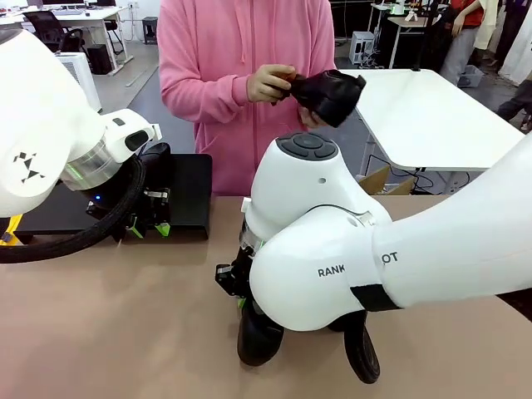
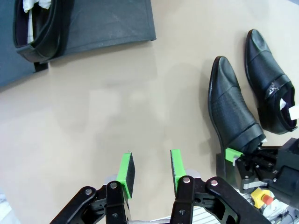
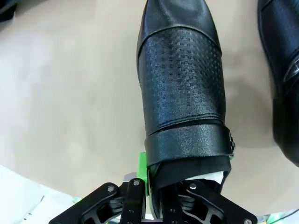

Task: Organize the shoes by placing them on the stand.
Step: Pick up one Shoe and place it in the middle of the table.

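The right gripper [image 3: 152, 179] opens at a shoe's back rim to let go of it on the table, while the left gripper [image 2: 151, 163] hangs empty, half open.

Table entry, as I logged it: tan table [image 1: 100, 332]. Directly on it were a matte-black stand [image 1: 193, 191] at the far left, and a perforated black dress shoe [image 2: 231, 109] just beside a buckled black dress shoe [image 2: 268, 88], toes pointing the same way.

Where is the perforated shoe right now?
In the right wrist view the perforated shoe lies on the table, heel collar being released by the right tool, a buckled shoe beside it.
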`<state>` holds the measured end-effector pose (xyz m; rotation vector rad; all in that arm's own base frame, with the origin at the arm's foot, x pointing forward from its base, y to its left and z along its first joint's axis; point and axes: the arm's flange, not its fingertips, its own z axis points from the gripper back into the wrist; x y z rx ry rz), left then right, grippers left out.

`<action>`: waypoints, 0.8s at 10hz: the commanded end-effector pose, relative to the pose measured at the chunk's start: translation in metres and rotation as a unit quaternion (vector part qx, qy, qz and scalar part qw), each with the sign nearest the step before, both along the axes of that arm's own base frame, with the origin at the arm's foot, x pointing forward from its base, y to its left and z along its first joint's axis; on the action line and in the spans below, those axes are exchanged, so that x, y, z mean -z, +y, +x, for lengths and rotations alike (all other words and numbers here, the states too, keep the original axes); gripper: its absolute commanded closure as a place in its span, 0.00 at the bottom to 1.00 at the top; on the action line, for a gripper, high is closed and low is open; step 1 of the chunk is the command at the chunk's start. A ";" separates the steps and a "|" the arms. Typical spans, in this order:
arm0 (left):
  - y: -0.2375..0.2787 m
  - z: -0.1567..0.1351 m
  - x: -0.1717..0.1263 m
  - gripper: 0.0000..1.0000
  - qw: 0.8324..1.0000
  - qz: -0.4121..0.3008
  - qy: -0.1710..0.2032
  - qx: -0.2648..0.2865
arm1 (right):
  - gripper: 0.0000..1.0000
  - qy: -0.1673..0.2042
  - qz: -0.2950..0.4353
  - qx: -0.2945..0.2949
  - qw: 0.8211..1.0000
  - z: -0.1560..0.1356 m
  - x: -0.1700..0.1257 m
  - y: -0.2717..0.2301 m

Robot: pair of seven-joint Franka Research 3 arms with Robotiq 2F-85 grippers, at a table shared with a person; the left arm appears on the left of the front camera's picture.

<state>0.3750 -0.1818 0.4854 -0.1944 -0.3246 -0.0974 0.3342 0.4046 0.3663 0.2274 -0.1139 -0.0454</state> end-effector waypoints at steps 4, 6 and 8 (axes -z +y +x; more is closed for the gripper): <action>0.002 0.001 -0.001 0.56 1.000 -0.002 0.001 0.001 | 0.02 -0.008 0.019 0.028 0.999 0.003 -0.013 0.006; 0.002 0.001 -0.001 0.56 1.000 -0.002 0.001 0.001 | 0.00 -0.012 0.041 0.041 0.998 0.007 -0.040 -0.007; 0.002 0.001 -0.001 0.56 1.000 -0.002 0.001 0.001 | 0.00 -0.013 0.072 0.045 0.996 0.007 -0.075 -0.023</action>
